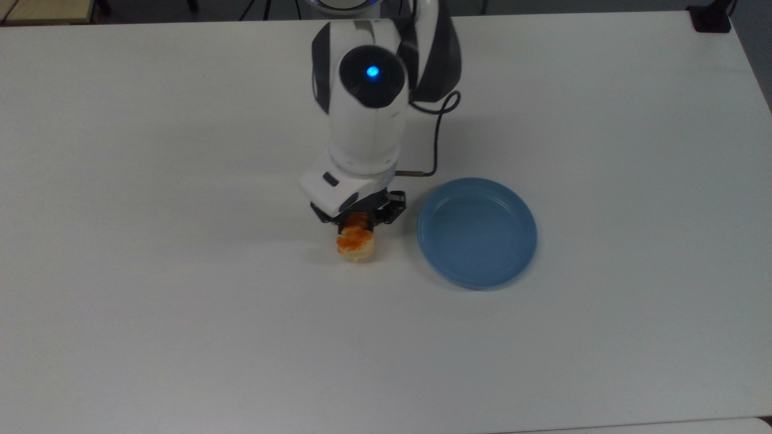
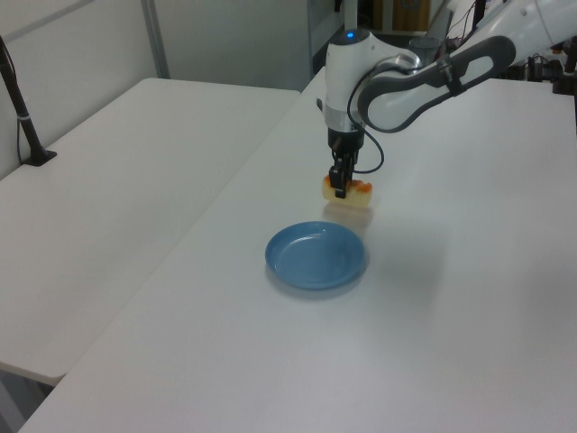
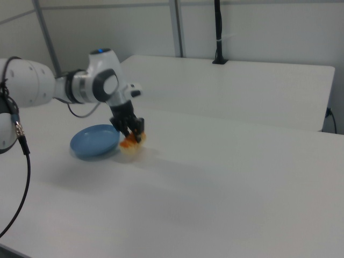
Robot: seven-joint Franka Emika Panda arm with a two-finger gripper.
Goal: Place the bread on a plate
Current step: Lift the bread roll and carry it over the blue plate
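The bread, pale yellow with orange-brown glazed lumps, hangs a little above the white table with my gripper shut on its upper end. In the left view the bread is lifted clear of the table, held by the gripper. In the right view the bread tilts downward from the gripper. The blue plate lies empty on the table to the top view's right of the bread. It also appears as the plate in the left view and the plate in the right view.
The white table spreads wide on all sides. A black cable loops off the arm's wrist toward the plate. A second white table stands at the left view's left, with a black post on it.
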